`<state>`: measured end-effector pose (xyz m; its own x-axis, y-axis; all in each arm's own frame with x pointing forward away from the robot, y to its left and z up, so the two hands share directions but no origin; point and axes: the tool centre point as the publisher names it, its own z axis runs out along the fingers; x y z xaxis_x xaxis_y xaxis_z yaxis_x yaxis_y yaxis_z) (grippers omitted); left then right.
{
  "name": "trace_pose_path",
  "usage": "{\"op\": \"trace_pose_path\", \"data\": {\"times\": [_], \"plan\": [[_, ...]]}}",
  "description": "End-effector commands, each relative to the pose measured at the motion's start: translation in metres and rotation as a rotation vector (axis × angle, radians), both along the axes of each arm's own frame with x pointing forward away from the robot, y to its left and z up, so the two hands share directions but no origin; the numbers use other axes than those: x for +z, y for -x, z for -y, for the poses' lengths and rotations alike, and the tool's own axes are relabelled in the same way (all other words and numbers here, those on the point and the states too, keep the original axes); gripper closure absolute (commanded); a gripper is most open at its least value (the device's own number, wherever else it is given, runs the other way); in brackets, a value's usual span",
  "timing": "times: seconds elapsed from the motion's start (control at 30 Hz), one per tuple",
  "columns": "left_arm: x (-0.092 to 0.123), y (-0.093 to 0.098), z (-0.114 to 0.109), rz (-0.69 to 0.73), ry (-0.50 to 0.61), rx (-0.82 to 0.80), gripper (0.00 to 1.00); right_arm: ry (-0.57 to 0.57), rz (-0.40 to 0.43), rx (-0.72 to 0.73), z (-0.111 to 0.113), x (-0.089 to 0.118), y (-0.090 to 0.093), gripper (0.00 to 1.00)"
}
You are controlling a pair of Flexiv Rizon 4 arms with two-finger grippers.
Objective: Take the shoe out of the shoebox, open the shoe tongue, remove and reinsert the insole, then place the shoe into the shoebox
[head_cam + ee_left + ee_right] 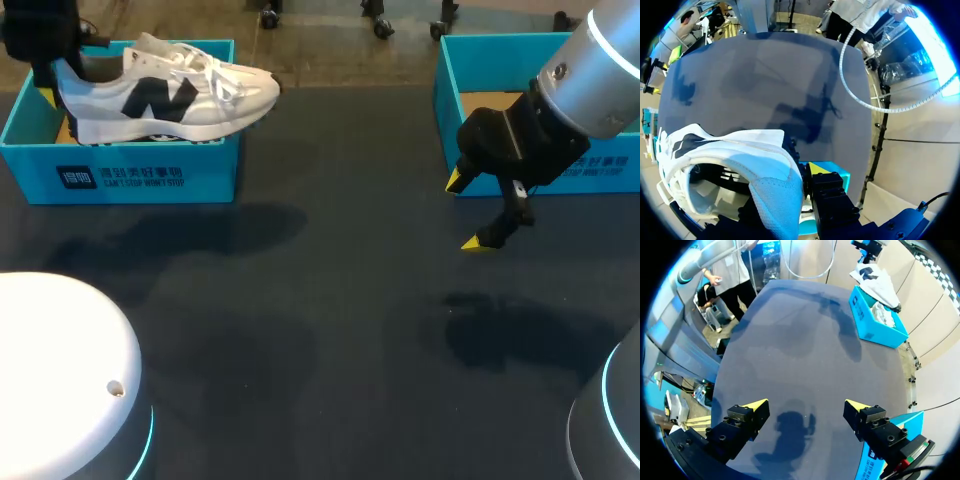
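A white shoe (pixel 170 95) with a dark logo is held in the air above the blue shoebox (pixel 150 175) at the back left, its toe reaching past the box's right wall. My left gripper (pixel 52 85) is shut on the shoe's heel. In the left wrist view the heel collar (pixel 765 170) fills the space between the fingers, and only one yellow fingertip (pixel 818 167) shows. My right gripper (pixel 466 212) hangs open and empty over the table at the right. Its wrist view shows the gripper (pixel 805 407) above bare table, with the shoe (pixel 875 277) and shoebox (pixel 875 322) far ahead.
A second blue box (pixel 447 95) stands at the back right, just behind my right gripper; its corner (pixel 902 422) shows beside the right finger. A white rounded base (pixel 60 370) sits at the front left. Dark tabletop (pixel 330 300) spans the middle.
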<state>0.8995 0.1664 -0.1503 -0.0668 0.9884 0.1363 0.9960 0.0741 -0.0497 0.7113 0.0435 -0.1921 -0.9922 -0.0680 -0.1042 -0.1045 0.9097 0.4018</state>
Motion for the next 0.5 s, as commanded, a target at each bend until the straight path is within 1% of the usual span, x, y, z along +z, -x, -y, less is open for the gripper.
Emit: {"op": "trace_pose_path", "data": {"times": [0.03, 0.3, 0.5], "plan": [[-0.004, 0.013, 0.011, 0.102, -0.026, -0.001, 1.0, 0.002, 0.0, -0.001, -0.001, -0.001, -0.001, 0.0], [-0.02, 0.038, 0.043, 0.115, -0.085, 0.058, 1.0, 0.002, 0.0, -0.001, -0.001, -0.001, -0.001, 0.0], [-0.025, 0.058, 0.06, 0.136, -0.088, 0.083, 1.0, 0.002, 0.0, -0.001, -0.001, -0.001, -0.001, 0.0]]}}
